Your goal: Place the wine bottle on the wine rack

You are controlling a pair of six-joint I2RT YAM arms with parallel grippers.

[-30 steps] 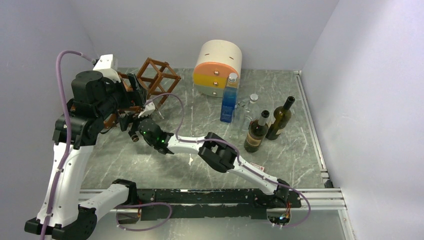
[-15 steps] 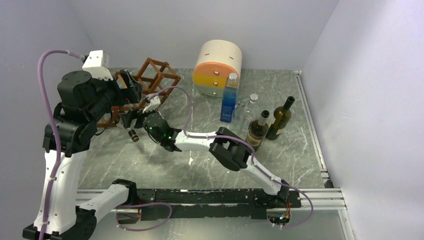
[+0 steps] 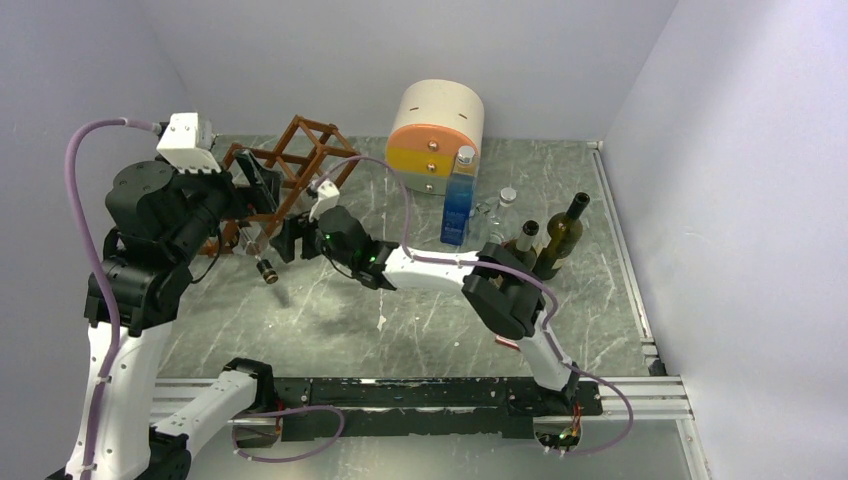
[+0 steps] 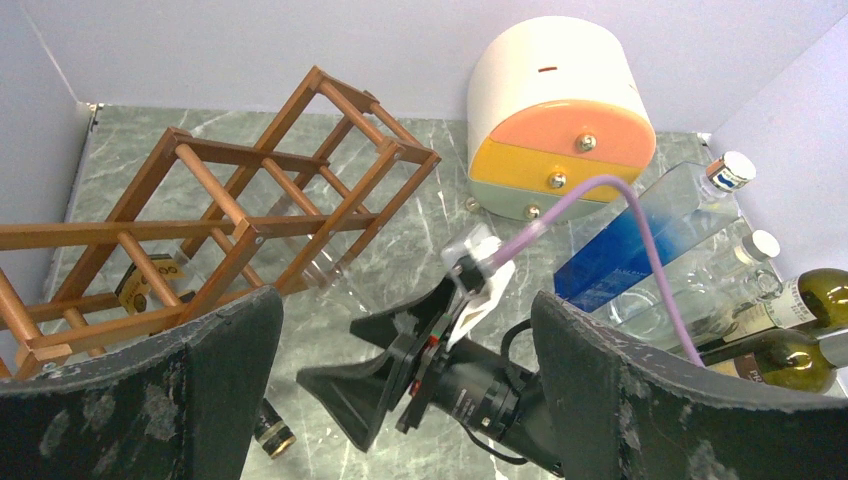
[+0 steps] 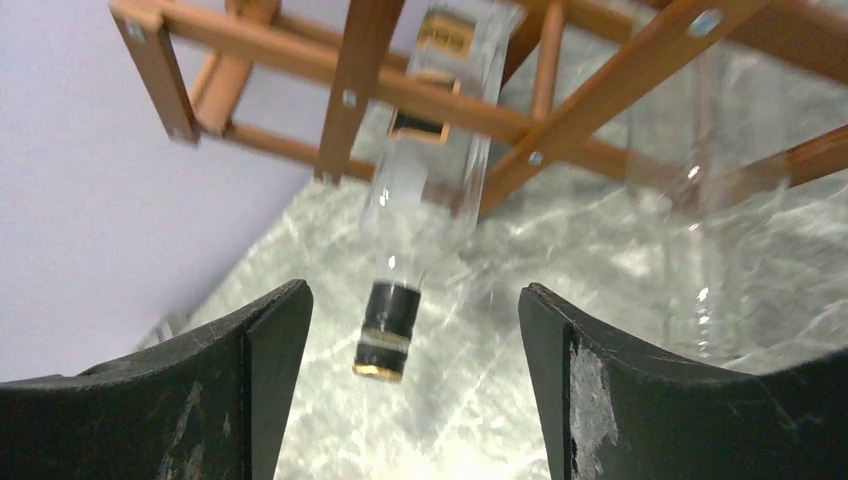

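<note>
The reddish-brown wine rack (image 3: 300,160) stands at the far left; it also shows in the left wrist view (image 4: 230,200) and the right wrist view (image 5: 560,110). A clear wine bottle (image 5: 430,150) with a dark label lies slanted through a cell of the rack. Its black, gold-rimmed cap (image 3: 268,271) points down toward the table. My right gripper (image 5: 412,300) is open and empty, just short of the cap (image 5: 388,330), not touching it. My left gripper (image 4: 405,300) is open and empty above the rack, looking down on the right gripper (image 4: 400,370).
A round cream-and-orange drawer cabinet (image 3: 437,135) stands at the back. A blue bottle (image 3: 459,200), a clear bottle (image 3: 497,225) and two green wine bottles (image 3: 515,262) (image 3: 560,235) stand at the right. Walls close in the left and back.
The right gripper has drawn back to the right, away from the bottle's cap. The left arm has risen. The bottle's cap stays where it was.
</note>
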